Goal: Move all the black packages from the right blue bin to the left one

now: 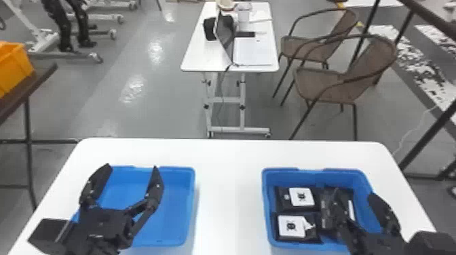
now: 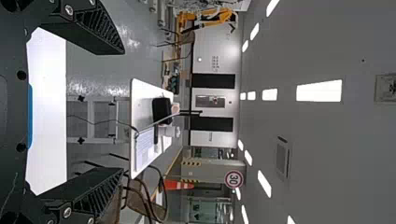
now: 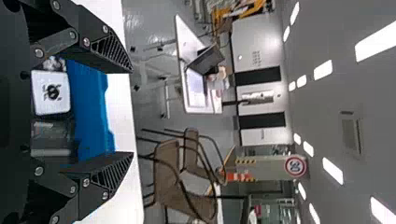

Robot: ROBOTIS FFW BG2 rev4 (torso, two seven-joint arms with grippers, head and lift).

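Observation:
Several black packages lie in the right blue bin [image 1: 315,174], among them a back-left package [image 1: 281,200] and a front-left package [image 1: 315,234], both with white labels; another package [image 1: 347,195] is at the bin's right side. My right gripper [image 1: 354,196] stands open over that side, partly covering the contents. In the right wrist view, the right gripper [image 3: 130,114] has a labelled package [image 3: 51,92] beyond its base. The left blue bin [image 1: 173,203] holds no package in its visible part; above it my left gripper [image 1: 132,168] is open. The left wrist view shows the left gripper [image 2: 122,112] with nothing between its fingers.
Both bins stand on a white table [image 1: 230,203], a wide gap between them. Beyond its far edge are another white table [image 1: 200,54] with a laptop, and brown chairs [image 1: 332,84]. An orange crate [image 1: 13,67] sits at the far left.

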